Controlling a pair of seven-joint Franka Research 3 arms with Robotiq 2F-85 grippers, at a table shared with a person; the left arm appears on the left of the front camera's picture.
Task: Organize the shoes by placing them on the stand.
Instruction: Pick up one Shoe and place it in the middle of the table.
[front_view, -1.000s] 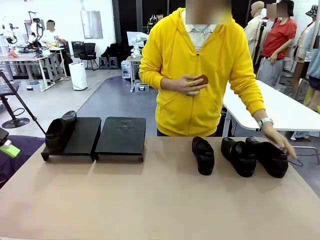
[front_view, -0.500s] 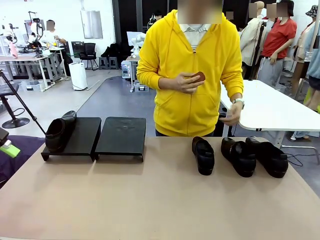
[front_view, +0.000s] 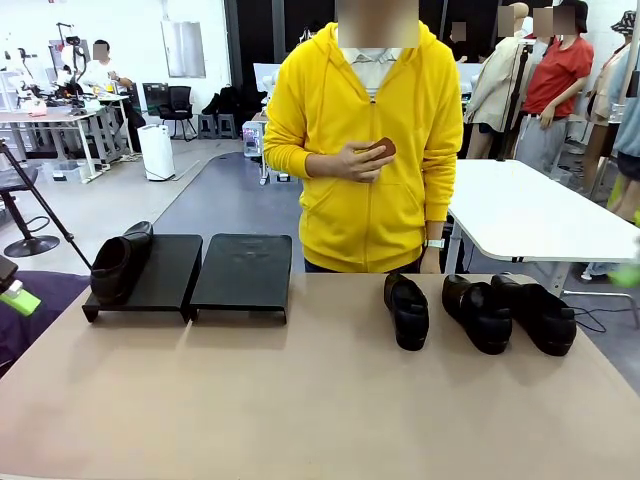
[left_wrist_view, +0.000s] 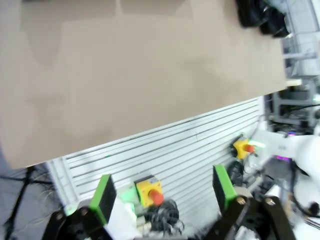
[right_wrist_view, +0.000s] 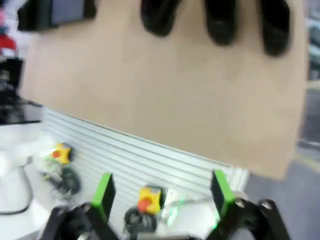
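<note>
One black shoe (front_view: 120, 262) lies on the left panel of the black stand (front_view: 245, 270); the right panel is bare. Three more black shoes stand in a row on the table's right side: one nearest the middle (front_view: 407, 310), one to its right (front_view: 477, 312) and one at the far right (front_view: 535, 312). The same three shoes (right_wrist_view: 218, 20) appear blurred at the top of the right wrist view. My left gripper (left_wrist_view: 163, 192) hangs open below the table's near edge, nothing between its green pads. My right gripper (right_wrist_view: 162, 192) is likewise open off the table's edge.
A person in a yellow hoodie (front_view: 362, 160) stands at the far side, holding a small brown object (front_view: 378, 148) at the chest. The tan table (front_view: 300, 400) is bare in the middle and front. A white table (front_view: 530, 215) stands behind on the right.
The person's hand has pulled back from the far-right shoe and dropped to their side, and they have shifted slightly left. The shoes and stand have not moved.
</note>
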